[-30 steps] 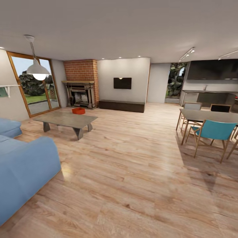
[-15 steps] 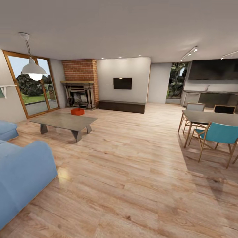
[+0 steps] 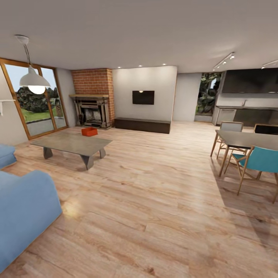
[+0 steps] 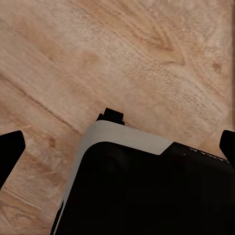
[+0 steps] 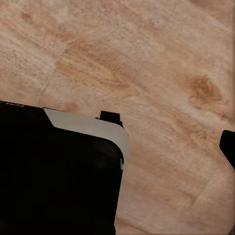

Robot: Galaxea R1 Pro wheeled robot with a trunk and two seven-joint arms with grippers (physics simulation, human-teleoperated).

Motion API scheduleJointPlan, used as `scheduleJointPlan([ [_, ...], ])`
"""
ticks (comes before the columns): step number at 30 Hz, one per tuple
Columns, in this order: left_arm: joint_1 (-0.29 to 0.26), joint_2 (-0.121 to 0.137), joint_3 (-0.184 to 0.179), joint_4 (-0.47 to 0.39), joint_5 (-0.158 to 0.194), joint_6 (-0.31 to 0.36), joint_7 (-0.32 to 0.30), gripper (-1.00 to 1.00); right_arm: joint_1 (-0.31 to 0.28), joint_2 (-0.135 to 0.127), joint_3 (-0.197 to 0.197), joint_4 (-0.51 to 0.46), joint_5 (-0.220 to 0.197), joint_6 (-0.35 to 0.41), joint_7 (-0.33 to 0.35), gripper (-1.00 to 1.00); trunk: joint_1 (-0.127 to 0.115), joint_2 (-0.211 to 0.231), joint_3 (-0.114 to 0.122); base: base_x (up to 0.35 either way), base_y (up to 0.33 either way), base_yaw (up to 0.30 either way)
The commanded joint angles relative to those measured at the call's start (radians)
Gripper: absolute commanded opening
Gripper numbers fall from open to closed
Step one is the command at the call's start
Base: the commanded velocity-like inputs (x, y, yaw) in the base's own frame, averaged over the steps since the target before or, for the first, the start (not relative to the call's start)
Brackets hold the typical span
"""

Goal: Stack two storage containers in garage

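The head view looks across the living room [image 3: 154,200], with its light wood plank floor running to the far wall. At the near left sits the blue sofa [image 3: 23,208]. Above and beyond it a white pendant lamp [image 3: 34,80] hangs before the glass patio doors [image 3: 34,100]. A low grey coffee table [image 3: 71,143] stands left of centre, and one orange-red storage container [image 3: 89,131] shows at its far edge; whether it rests on the table or on the floor behind it cannot be told. Behind that rises the red brick column [image 3: 94,82] with a fireplace [image 3: 90,112] at its foot. The black wall TV [image 3: 143,97] hangs at centre above a long dark bench [image 3: 143,125]. At the right is a dining table [image 3: 247,139] with a teal chair [image 3: 260,160] near it.

In the left wrist view, the left gripper [image 4: 117,147] hangs over the planks above the robot's dark body, fingertips wide apart at both edges. In the right wrist view one dark fingertip [image 5: 227,147] of the right gripper shows at the edge; how its jaws stand cannot be told.
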Motion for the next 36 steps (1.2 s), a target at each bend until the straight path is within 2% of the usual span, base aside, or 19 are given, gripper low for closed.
scheduleJointPlan([
  [1,-0.001,0.000,-0.004,0.000,0.005,-0.002,0.002,1.00,-0.001,0.000,0.003,0.003,0.008,-0.005,-0.002,1.00,0.001,-0.001,-0.001,0.324,0.000,0.000],
  [36,-0.001,0.000,-0.004,0.000,0.005,-0.003,0.002,1.00,-0.001,0.000,0.004,0.003,0.008,-0.004,-0.003,1.00,0.001,-0.001,-0.001,0.324,0.000,0.000],
])
